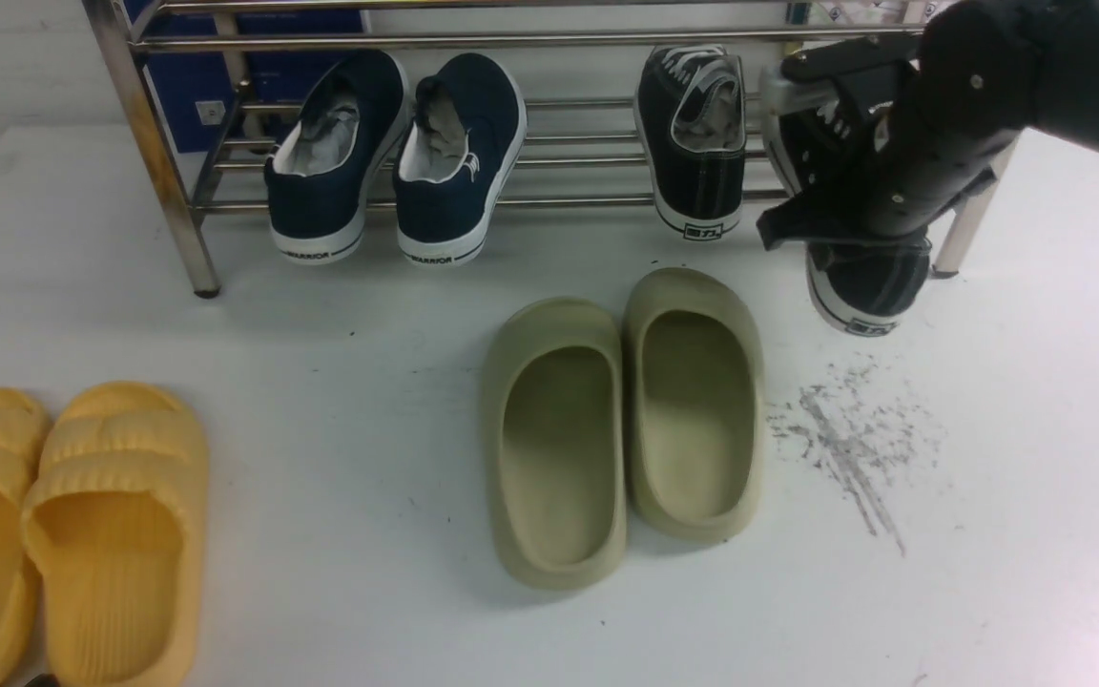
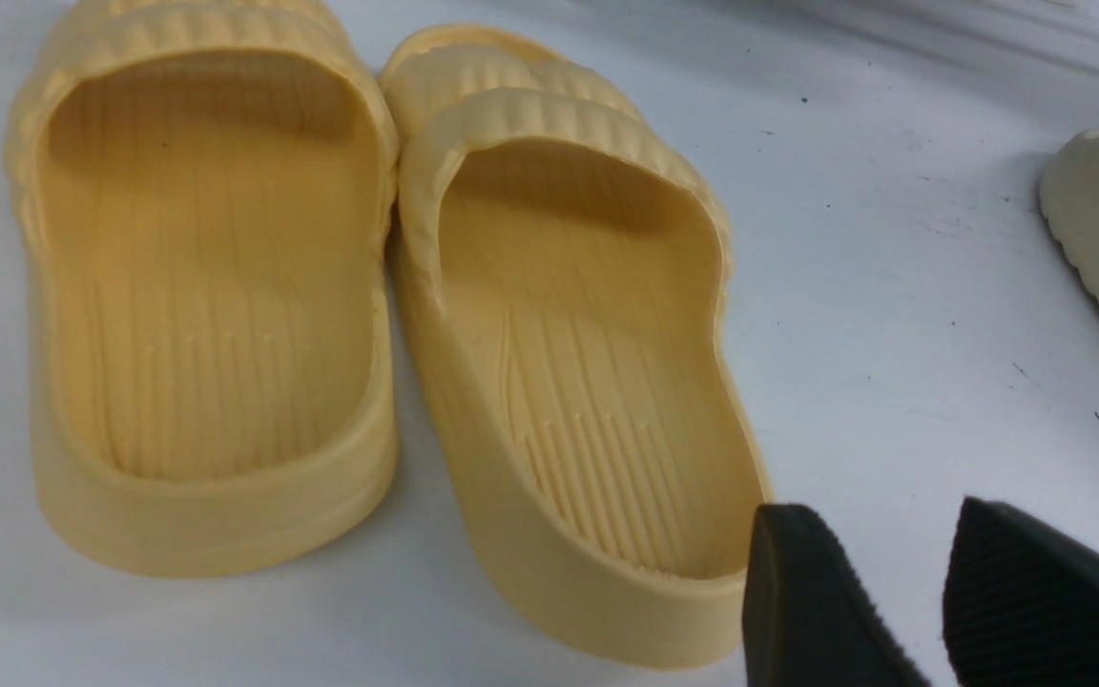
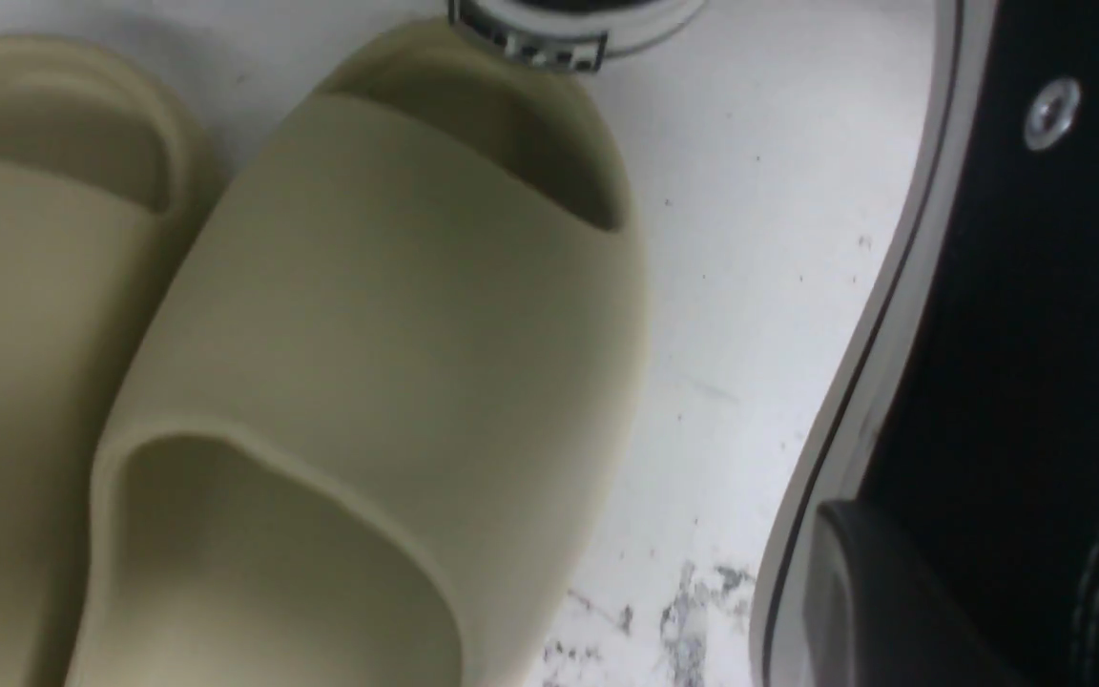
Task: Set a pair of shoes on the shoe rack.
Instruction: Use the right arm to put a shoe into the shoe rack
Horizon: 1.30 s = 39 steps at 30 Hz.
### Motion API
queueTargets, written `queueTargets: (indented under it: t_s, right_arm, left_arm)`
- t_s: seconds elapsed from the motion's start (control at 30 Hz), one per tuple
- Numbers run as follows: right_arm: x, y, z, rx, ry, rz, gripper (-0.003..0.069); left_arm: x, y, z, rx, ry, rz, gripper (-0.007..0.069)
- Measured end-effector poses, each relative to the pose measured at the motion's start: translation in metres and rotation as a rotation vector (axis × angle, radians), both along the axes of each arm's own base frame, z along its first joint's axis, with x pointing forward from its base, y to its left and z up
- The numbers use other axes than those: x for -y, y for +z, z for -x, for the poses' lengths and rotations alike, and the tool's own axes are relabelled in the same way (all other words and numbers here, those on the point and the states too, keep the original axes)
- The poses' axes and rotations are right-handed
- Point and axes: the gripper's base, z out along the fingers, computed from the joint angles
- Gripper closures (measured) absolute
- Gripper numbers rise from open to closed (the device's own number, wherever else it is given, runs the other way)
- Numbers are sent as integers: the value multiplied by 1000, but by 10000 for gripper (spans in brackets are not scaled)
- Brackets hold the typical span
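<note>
One black canvas sneaker (image 1: 693,143) rests on the lower bars of the steel shoe rack (image 1: 511,41), heel toward me; its heel patch shows in the right wrist view (image 3: 559,29). My right gripper (image 1: 831,181) is shut on the second black sneaker (image 1: 869,286) at the rack's right end, heel hanging low in front of the bars. In the right wrist view one finger (image 3: 855,582) presses this sneaker's side (image 3: 1036,286); the other finger is hidden. My left gripper (image 2: 893,553) is open and empty over the table, beside the yellow slides.
Navy WARRIOR slip-ons (image 1: 397,162) sit on the rack's left part. Olive-green slides (image 1: 621,420) lie mid-table, left of the held sneaker (image 3: 368,315). Yellow slides (image 1: 63,534) lie front left (image 2: 368,315). Grey scuffs (image 1: 845,439) mark the table.
</note>
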Motion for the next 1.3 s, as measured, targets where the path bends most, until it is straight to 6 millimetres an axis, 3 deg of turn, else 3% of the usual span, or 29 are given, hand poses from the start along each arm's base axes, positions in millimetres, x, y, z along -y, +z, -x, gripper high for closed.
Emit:
queueTargets:
  t_s: [0.23, 0.5, 0.7, 1.3]
  right_arm:
    - [-1, -16, -29, -8, 13, -17, 532]
    - [-8, -7, -50, 61, 18, -41, 550]
    - [0, -12, -69, 128, 26, -18, 557]
    - [4, -18, -81, 210, 92, 27, 567]
  left_arm:
    - [0, 0, 0, 0, 0, 0, 386]
    - [0, 0, 0, 0, 0, 0, 386]
    - [0, 0, 0, 0, 0, 1, 386]
    - [0, 0, 0, 0, 0, 1, 386]
